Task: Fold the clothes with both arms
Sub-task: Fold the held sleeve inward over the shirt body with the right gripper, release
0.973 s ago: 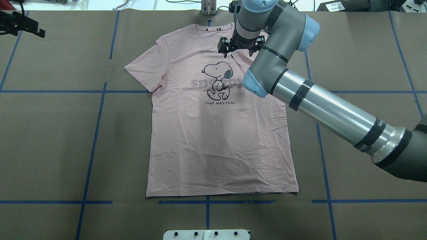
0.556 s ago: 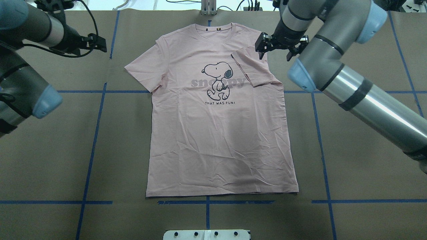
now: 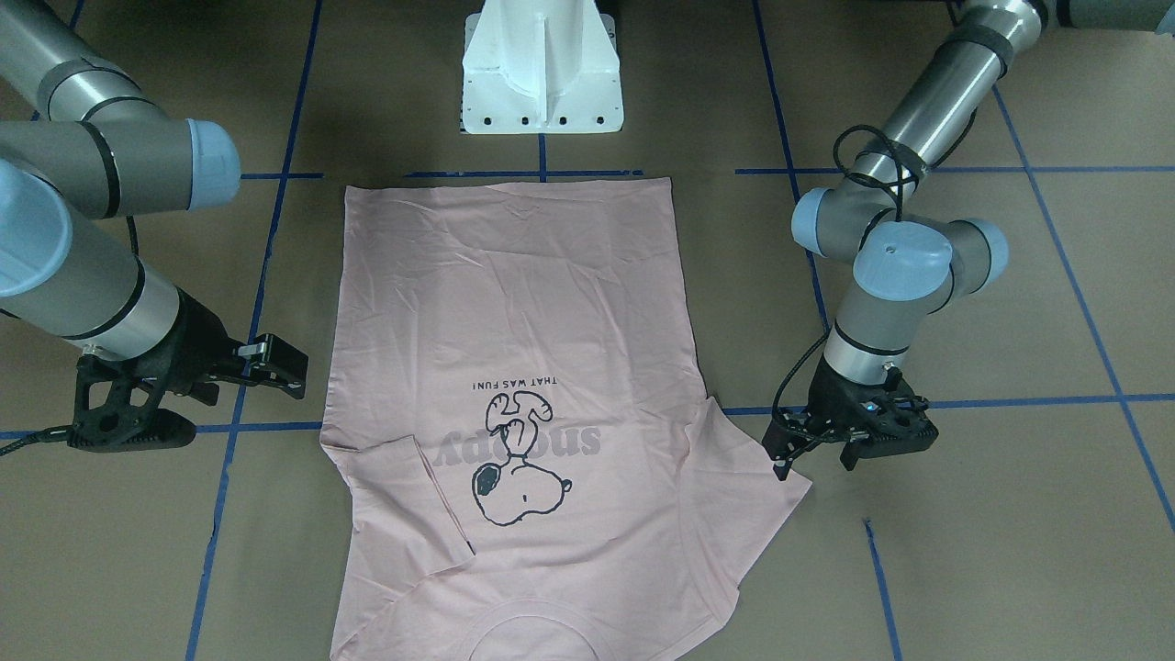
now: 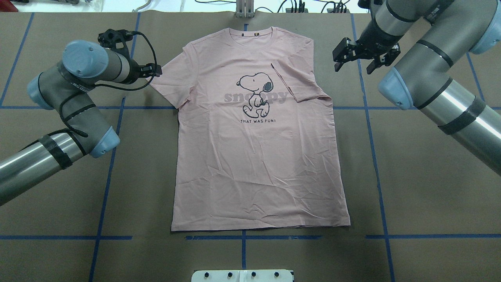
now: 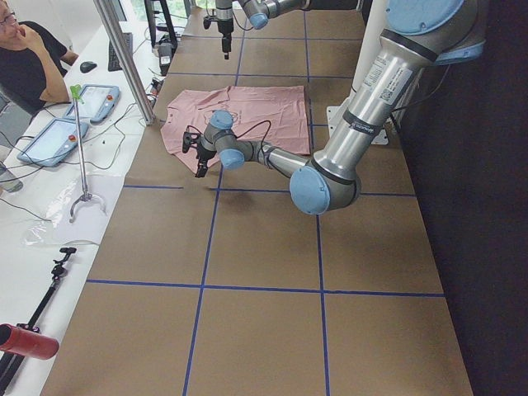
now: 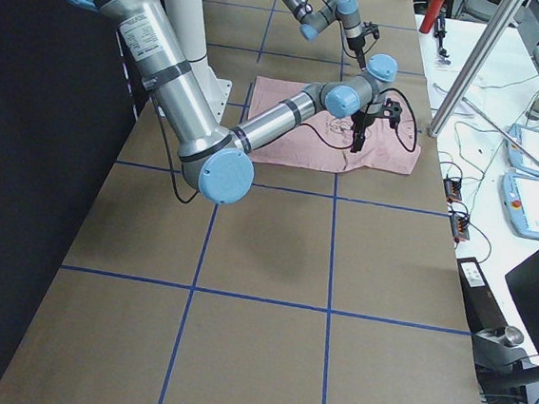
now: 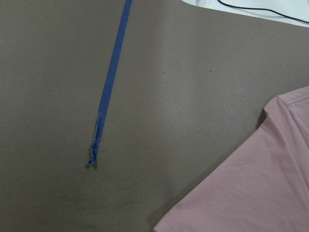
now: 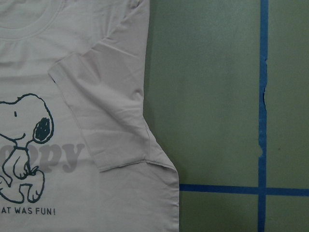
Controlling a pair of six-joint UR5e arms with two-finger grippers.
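The pale pink T-shirt (image 4: 258,164) lies flat, print up, collar at the far edge; it also shows in the front-facing view (image 3: 514,303). Its right sleeve (image 4: 297,84) is folded inward over the chest, also seen in the right wrist view (image 8: 106,116). Its left sleeve (image 4: 168,80) lies spread out. My left gripper (image 3: 815,459) is open and empty, low beside the tip of that sleeve (image 3: 762,473). My right gripper (image 4: 354,58) is open and empty, off the shirt to its right near the shoulder. The left wrist view shows only the sleeve's edge (image 7: 260,183) and bare table.
The white pedestal (image 3: 542,64) stands at the table's near edge by the hem. Blue tape lines (image 4: 375,164) cross the brown table cover. A bench with tablets (image 5: 49,140), a metal post (image 5: 124,58) and a seated person (image 5: 25,58) lie beyond the collar side.
My right gripper has left the folded sleeve and moved right, off the shirt. My left arm has swung in from the left to the left sleeve's tip.
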